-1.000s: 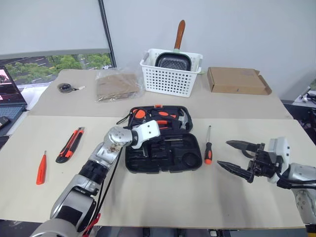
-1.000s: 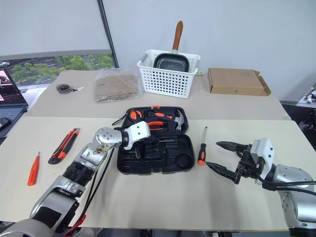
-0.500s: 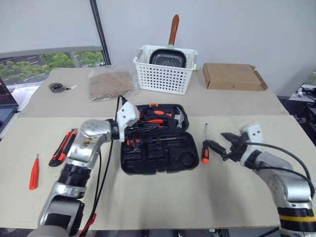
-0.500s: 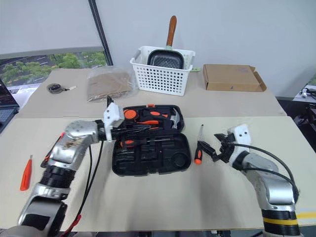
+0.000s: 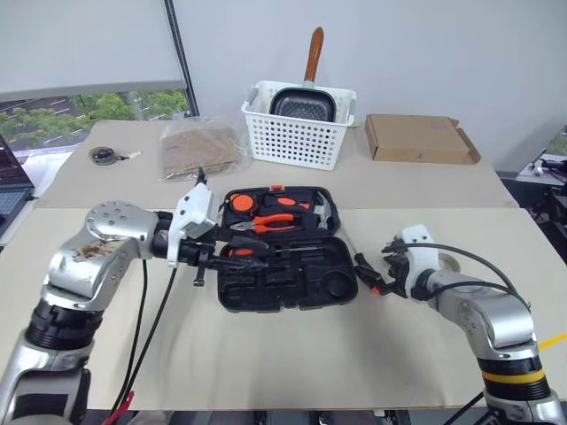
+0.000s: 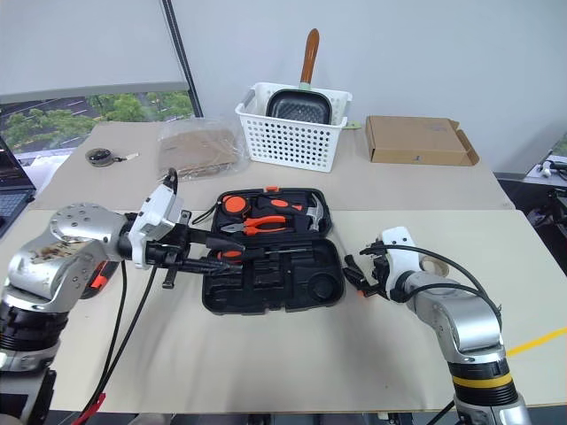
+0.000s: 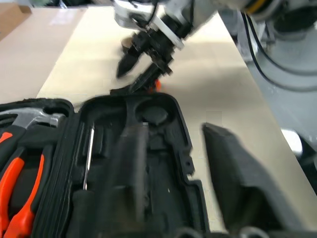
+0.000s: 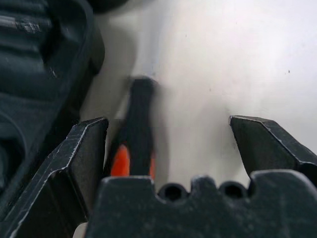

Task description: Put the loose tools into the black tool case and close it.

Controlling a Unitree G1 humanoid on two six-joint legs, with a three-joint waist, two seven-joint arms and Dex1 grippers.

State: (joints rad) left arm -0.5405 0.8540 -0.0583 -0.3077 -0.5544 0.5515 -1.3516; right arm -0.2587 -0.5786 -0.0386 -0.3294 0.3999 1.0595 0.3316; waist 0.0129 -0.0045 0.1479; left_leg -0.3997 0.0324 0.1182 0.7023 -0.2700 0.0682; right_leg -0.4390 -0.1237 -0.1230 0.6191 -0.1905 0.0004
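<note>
Right pincer spread wide straddling screwdriver on tabletop beside open case: center on handle, drop lower, then clench; left pincer released, hovering over case.

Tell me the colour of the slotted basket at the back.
White basket, clearest in the left eye view.

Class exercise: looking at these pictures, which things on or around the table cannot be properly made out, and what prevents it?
- Screwdriver: handle's lower part hidden behind right claw, right wrist view.
- Tool case: near slots blurred behind left claw fingers, left wrist view.
- Laptop: cut by picture edge, left eye view.
</note>
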